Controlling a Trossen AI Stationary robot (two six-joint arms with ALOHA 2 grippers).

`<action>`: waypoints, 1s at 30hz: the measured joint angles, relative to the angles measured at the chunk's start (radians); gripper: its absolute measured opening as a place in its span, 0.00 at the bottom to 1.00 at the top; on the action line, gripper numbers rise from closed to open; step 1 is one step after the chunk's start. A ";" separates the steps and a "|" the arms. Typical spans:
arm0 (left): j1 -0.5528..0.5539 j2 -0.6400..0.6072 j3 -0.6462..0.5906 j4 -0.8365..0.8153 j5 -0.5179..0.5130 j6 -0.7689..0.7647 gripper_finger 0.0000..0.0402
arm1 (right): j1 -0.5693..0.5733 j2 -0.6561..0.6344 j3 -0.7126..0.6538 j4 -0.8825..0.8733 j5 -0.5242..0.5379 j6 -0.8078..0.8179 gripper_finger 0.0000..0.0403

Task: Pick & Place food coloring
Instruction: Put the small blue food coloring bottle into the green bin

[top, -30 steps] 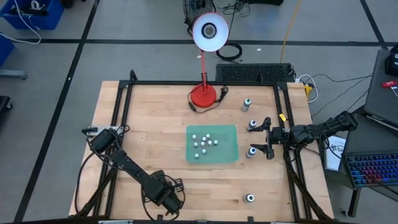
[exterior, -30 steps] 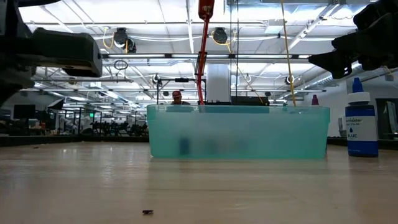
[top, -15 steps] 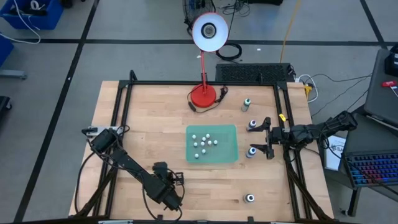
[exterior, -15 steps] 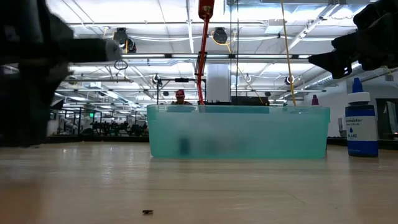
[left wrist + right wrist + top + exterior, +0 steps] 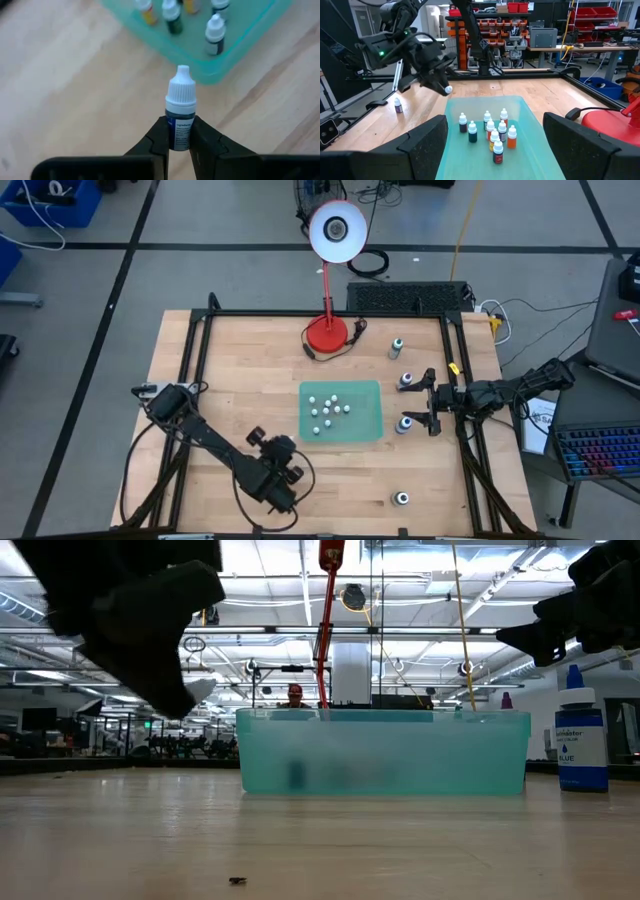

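High view, left gripper (image 5: 283, 476): over the tabletop near its front edge, just off the front-left corner of the green bin (image 5: 341, 411); what it carries is too small to make out here.
High view, bin contents: a cluster of white-capped food coloring bottles (image 5: 327, 409) standing in the bin's left half.
High view, right gripper (image 5: 428, 402): near the right edge of the tabletop, fingers spread wide, nothing between them; one larger bottle (image 5: 406, 381) just beside one finger, another (image 5: 405, 423) just beside the other.
High view, other bottles: one (image 5: 397, 347) toward the back-right corner, one (image 5: 401, 499) near the front edge at right.
High view, lamp (image 5: 329, 330): red base at the back edge, centre.
Low view, blue bottle (image 5: 581, 736): upright on the tabletop, right of the bin, below a dark gripper.
Left wrist view, held bottle (image 5: 180, 111): small, white cap, dark label, clamped upright between both fingers (image 5: 155, 141); the bin's rim lies just beyond it, apart from it.
Right wrist view, left gripper: raised above the tabletop beyond the bin's far end, white bottle tip showing at its fingers.
Right wrist view, right fingers (image 5: 422, 138): parted on either side of the bin, empty.
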 joint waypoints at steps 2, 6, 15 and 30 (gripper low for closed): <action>0.004 -0.005 0.000 0.002 -0.031 0.098 0.13 | 0.000 0.000 0.000 0.000 0.000 0.000 0.78; 0.001 -0.031 0.000 0.008 -0.190 0.227 0.13 | 0.000 0.000 0.000 0.000 0.000 0.000 0.78; 0.001 -0.092 0.000 0.035 -0.229 0.337 0.13 | 0.000 -0.001 0.000 0.026 0.000 -0.055 0.78; 0.191 -0.216 0.001 0.174 0.116 0.893 0.13 | 0.000 0.008 0.000 0.134 0.022 0.061 0.78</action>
